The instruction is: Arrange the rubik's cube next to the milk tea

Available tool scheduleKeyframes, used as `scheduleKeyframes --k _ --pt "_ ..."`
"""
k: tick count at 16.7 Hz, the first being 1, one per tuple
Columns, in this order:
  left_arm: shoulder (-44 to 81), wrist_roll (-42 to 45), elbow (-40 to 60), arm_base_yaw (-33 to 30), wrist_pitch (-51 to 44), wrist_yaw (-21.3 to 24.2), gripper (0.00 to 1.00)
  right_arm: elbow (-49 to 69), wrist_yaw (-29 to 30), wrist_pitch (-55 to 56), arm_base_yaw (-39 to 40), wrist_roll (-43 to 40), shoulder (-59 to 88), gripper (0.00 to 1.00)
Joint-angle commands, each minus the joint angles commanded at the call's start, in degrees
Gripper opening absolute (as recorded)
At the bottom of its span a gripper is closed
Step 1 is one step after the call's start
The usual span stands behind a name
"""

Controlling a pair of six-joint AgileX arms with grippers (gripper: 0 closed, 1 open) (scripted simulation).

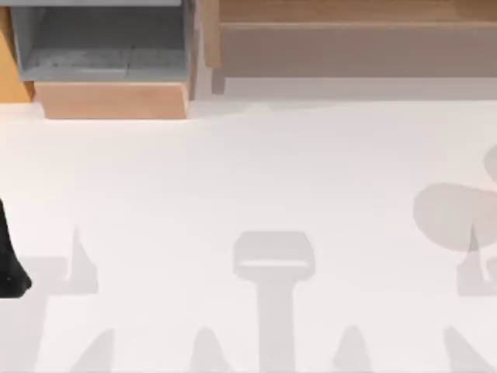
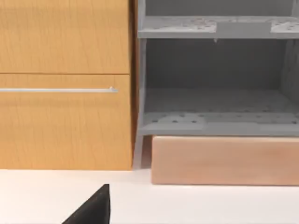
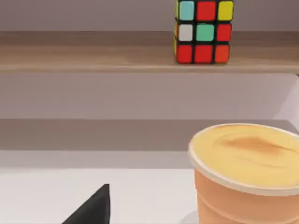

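So basically the whole thing comes down to height: the cube (image 3: pixel 203 31) sits up on a wooden shelf (image 3: pixel 93 58), and the milk tea (image 3: pixel 245 172) stands down on the white table (image 3: pixel 70 196), closer to the right wrist camera than the cube is. From the right wrist view the cube is above and behind the cup, well apart from it, so it isn't next to anything yet. It's a cube, so no long axis to fuss over; it faces that camera roughly square-on, a flat face of stickers showing, resting near the shelf's front edge. The right gripper (image 3: pixel 93 207) only pokes a dark finger tip into its own view, so I can't tell how wide it's spread, and it plainly isn't touching the cube. My guess is the right arm is the nearer one, since both cube and cup are in front of its camera, and it'd have to go up and forward to the shelf, then bring the cube down beside the cup. The left gripper (image 2: pixel 93 210) looks toward a wooden cabinet (image 2: pixel 65 84) and a grey rack (image 2: pixel 215 84); same deal, can't tell its fingers. In the top view the left arm (image 1: pixel 9 256) is at the table's left edge.
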Motion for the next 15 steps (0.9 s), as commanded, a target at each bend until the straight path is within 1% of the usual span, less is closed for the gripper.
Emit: scheduleKeyframes --k 4,7,10,15 --pt "0.0 0.0 0.0 0.0 0.0 0.0 1.00 1.0 -0.1 1.4 -0.1 0.0 1.8 1.00" --pt "0.0 0.0 0.0 0.0 0.0 0.0 1.00 4.9 -0.3 6.4 -0.6 0.0 9.0 1.00" --pt "0.0 0.0 0.0 0.0 0.0 0.0 1.00 10.8 -0.8 14.1 -1.3 0.0 21.6 1.00" --pt "0.0 0.0 0.0 0.0 0.0 0.0 1.00 23.0 -1.7 30.1 -2.7 0.1 50.0 1.00"
